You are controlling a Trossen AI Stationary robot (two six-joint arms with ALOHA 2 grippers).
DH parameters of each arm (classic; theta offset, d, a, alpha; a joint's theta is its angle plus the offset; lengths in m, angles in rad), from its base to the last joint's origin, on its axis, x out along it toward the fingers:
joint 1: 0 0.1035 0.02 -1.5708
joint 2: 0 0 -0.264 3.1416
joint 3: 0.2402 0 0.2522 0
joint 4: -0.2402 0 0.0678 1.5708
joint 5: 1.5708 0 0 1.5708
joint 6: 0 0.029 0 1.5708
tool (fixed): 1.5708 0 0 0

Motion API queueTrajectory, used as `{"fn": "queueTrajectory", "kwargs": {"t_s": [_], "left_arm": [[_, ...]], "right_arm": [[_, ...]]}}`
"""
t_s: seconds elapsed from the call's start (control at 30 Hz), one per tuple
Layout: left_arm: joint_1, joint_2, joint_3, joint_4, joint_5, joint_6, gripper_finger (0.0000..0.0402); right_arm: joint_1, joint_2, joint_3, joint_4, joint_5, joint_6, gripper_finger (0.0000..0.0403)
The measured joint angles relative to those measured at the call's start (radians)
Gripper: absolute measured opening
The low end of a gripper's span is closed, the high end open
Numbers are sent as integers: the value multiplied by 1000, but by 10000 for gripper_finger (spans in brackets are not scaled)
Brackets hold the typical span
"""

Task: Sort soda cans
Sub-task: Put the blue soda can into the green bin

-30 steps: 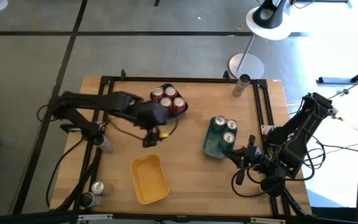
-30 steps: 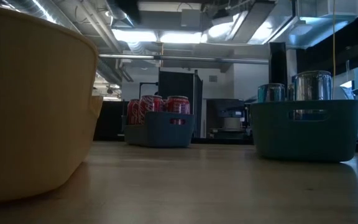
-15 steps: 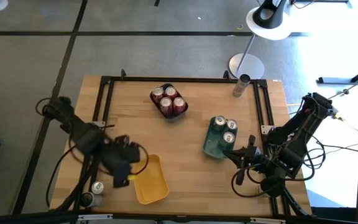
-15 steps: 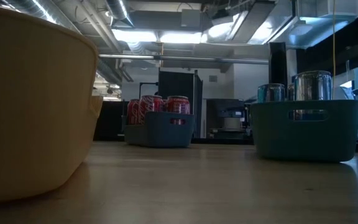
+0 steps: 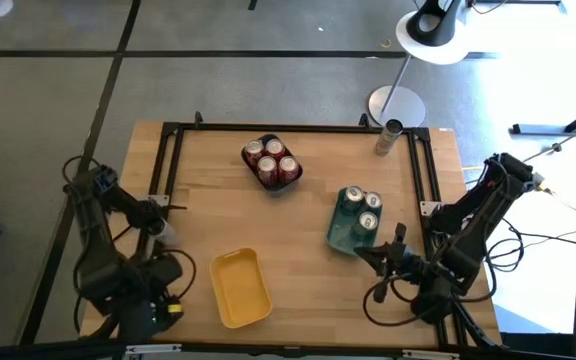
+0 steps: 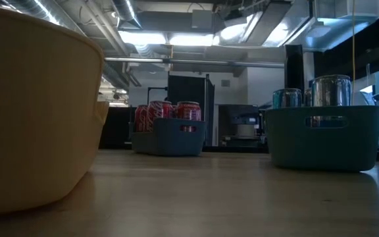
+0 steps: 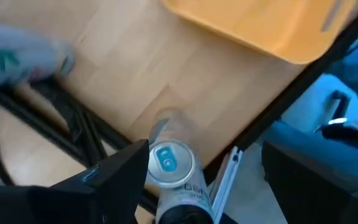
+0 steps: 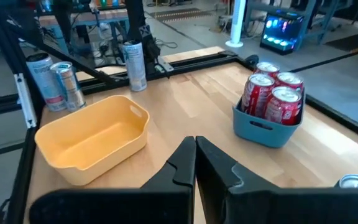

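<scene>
Four red soda cans (image 5: 271, 160) stand in a dark blue tray (image 8: 265, 132) at the far middle. Silver cans (image 5: 365, 208) stand in the teal tray (image 6: 324, 138). The yellow tray (image 5: 240, 288) lies near the front, with nothing showing in it. My left gripper (image 5: 156, 312) hangs open, pointing down, over the near left corner. A silver-topped can (image 7: 169, 164) stands below it, close to one finger. My right gripper (image 8: 196, 148) is shut on nothing, near the teal tray's near side.
Another can (image 5: 167, 232) stands by the black left rail (image 5: 158, 180), and one more (image 5: 388, 137) at the far right corner. Three cans (image 8: 55, 81) show beyond the yellow tray in the right wrist view. Bare wood lies between the trays.
My left gripper has swung from beside the red cans' tray toward the table's near left corner, passing the yellow tray, and its wrist has rolled on the way. It now covers the two cans that stood there. My right arm has kept still.
</scene>
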Motion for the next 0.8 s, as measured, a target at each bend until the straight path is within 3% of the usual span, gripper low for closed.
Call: {"fn": "queueTrajectory", "kwargs": {"t_s": [0.23, 0.4, 0.8], "left_arm": [[-64, -35, -121, 9, 102, -158, 301], [-85, -89, -219, 112, 117, -199, 301], [-78, -168, -433, 327, 129, -133, 301]], "right_arm": [[-1, 5, 0, 0, 49, 0, 12], [-1, 5, 0, 1, 61, 0, 12], [-1, 5, 0, 5, 62, 0, 12]]}}
